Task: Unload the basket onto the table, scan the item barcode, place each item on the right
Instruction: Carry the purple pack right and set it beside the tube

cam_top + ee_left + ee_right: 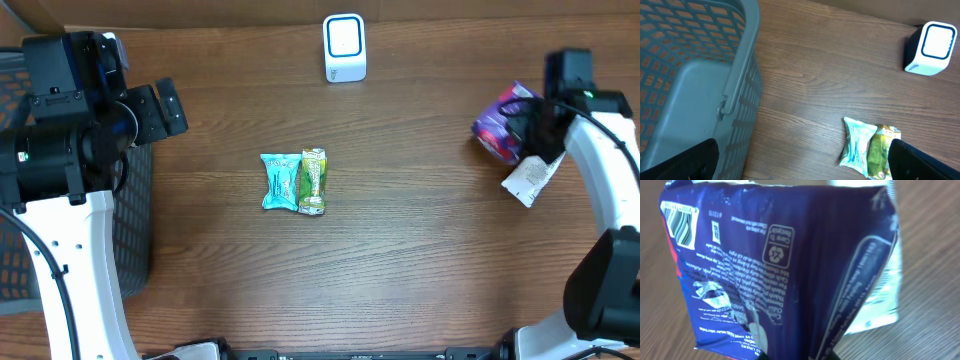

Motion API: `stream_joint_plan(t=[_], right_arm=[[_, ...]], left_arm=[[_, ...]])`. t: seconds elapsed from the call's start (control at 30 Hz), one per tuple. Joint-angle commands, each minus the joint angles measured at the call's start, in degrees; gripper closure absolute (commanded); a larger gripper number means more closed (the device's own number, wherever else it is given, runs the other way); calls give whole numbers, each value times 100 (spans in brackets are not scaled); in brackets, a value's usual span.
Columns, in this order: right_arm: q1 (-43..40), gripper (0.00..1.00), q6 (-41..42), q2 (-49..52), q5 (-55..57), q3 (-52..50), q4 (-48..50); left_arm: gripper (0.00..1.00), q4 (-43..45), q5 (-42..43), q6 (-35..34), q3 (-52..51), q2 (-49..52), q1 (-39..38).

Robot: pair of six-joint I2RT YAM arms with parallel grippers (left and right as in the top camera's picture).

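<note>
The right gripper [536,128] was closed tight on the lower edge of a purple pouch [765,270], its jaws almost hidden under the foil in the wrist view. The pouch was at the right side of the table [420,270], apparently lifted off it. It rose away from the fingers, so its long axis seemed to run straight out from the grip. Its print read upside down and its barcode [680,224] sat in the far corner, facing the wrist camera. From overhead the pouch reached left of the gripper, roughly towards the scanner [344,47], which stood well apart by the table's far edge. The hold was a thin pinch on soft, creased foil, so the pouch might sag or twist in transit. The barcode panel looked curved and turned away from the scanner window, so a read might fail unless the wrist rotated it round. A white packet [530,180] lay just below the gripper; whether they touched could not be told. A teal packet [280,181] and a green packet [313,182] lay side by side mid-table. The left gripper [160,110] hung spread wide beside a grey basket [700,75].
</note>
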Motion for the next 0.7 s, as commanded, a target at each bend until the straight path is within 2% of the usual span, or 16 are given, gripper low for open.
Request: stream_joint_plan(t=[0.0,0.03,0.1,0.23,0.27,0.3,0.47,0.57,0.67], right_arm=[[-337,93,146,37,-227,-354,328],[-409,84,142,46,-223,-376,369],[-485,53,22,44,-251,-372,389],[-507,15,-356,31,-575,-245,197],[-507,3,-442,28,-695,-175,98],[-501,0,-516,24,-848,-83,-26],[-461,0,-815,-59,-1338,780,-1292],[-341,0,-1276,-109,-1635,1423,-2028],[-61,0,-1569,-142,-2035,1751,-2326]], left_arm=[[0,9,31,109,13,9,20],[1,9,31,109,13,7,20],[1,9,33,109,13,7,20],[1,9,33,109,13,7,20],[0,9,33,109,13,7,20],[0,9,31,109,13,9,20],[1,9,33,109,13,9,20],[0,9,31,109,13,7,20],[1,9,31,109,13,7,20]])
